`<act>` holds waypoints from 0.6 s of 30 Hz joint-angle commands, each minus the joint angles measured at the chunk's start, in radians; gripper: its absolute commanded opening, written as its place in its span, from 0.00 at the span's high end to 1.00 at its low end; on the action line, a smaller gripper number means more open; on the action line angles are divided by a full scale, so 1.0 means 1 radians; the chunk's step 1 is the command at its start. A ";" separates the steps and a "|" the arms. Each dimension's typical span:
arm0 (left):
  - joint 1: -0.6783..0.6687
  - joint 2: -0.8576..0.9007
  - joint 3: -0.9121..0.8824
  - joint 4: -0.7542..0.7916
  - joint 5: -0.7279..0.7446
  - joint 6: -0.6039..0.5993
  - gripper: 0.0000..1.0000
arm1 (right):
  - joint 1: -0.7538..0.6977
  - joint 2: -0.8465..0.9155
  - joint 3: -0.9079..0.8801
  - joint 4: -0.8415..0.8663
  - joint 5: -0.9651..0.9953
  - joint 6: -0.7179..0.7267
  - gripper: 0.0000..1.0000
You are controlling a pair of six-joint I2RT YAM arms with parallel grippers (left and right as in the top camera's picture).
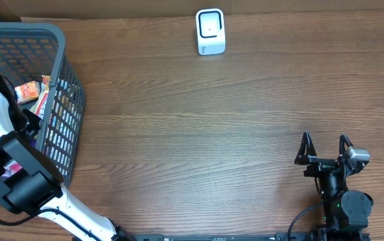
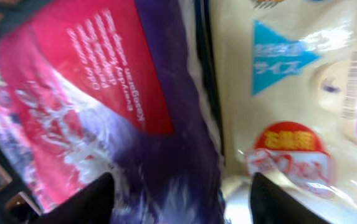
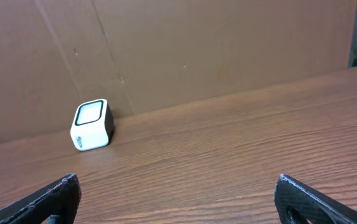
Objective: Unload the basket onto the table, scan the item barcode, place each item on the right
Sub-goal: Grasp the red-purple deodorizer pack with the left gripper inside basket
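The left arm (image 1: 71,207) rises from the near edge of the table (image 1: 192,127) close to its near-left corner. Its white links bend back over the left edge, and its black wrist (image 1: 21,184) points downward. The left gripper (image 2: 181,202) faces straight down, its two dark fingers (image 2: 94,199) standing apart. The right arm (image 1: 342,201) sits folded low at the near-right corner, aimed level toward the far edge. The right gripper (image 1: 325,148) hangs well above the table, jaws spread wide.
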 commanded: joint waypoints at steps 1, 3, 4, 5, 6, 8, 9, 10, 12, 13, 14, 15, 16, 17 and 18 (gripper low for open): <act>-0.006 -0.013 -0.083 0.032 -0.038 0.005 0.42 | 0.006 -0.008 -0.010 0.006 -0.001 -0.003 0.00; -0.006 -0.013 -0.111 0.048 -0.049 0.005 0.78 | 0.006 -0.008 -0.010 0.006 -0.001 -0.003 0.00; -0.006 -0.013 -0.120 0.050 -0.059 0.005 0.94 | 0.006 -0.008 -0.010 0.006 -0.001 -0.003 0.00; -0.006 -0.013 -0.122 0.047 -0.072 0.005 0.96 | 0.006 -0.008 -0.010 0.006 -0.001 -0.003 0.00; -0.006 -0.013 -0.121 0.046 -0.085 0.005 0.96 | 0.006 -0.008 -0.010 0.006 -0.001 -0.003 0.00; -0.006 -0.016 -0.105 0.023 -0.119 0.005 0.96 | 0.006 -0.008 -0.010 0.006 -0.001 -0.003 0.00; -0.006 -0.016 -0.090 0.008 -0.127 0.004 0.96 | 0.006 -0.008 -0.010 0.006 -0.001 -0.003 0.00; -0.006 -0.016 -0.073 -0.008 -0.126 0.004 0.96 | 0.006 -0.008 -0.010 0.006 -0.001 -0.003 0.00; -0.006 -0.016 -0.018 -0.050 -0.126 0.005 0.96 | 0.006 -0.008 -0.010 0.006 -0.001 -0.003 0.00; -0.006 -0.016 0.020 -0.079 -0.126 0.004 0.96 | 0.006 -0.008 -0.010 0.006 -0.001 -0.003 0.00; -0.006 -0.016 0.067 -0.113 -0.125 0.004 0.96 | 0.006 -0.008 -0.010 0.006 -0.001 -0.003 0.00; -0.006 -0.016 0.116 -0.148 -0.122 0.004 0.96 | 0.006 -0.008 -0.010 0.006 -0.001 -0.003 0.00; -0.006 -0.016 0.165 -0.180 -0.119 0.004 0.95 | 0.006 -0.008 -0.010 0.006 -0.001 -0.003 0.00; -0.006 -0.016 0.221 -0.215 -0.116 0.004 0.96 | 0.006 -0.008 -0.010 0.006 -0.001 -0.003 0.00; -0.006 -0.016 0.275 -0.245 -0.113 0.004 0.96 | 0.006 -0.008 -0.010 0.006 -0.001 -0.003 0.00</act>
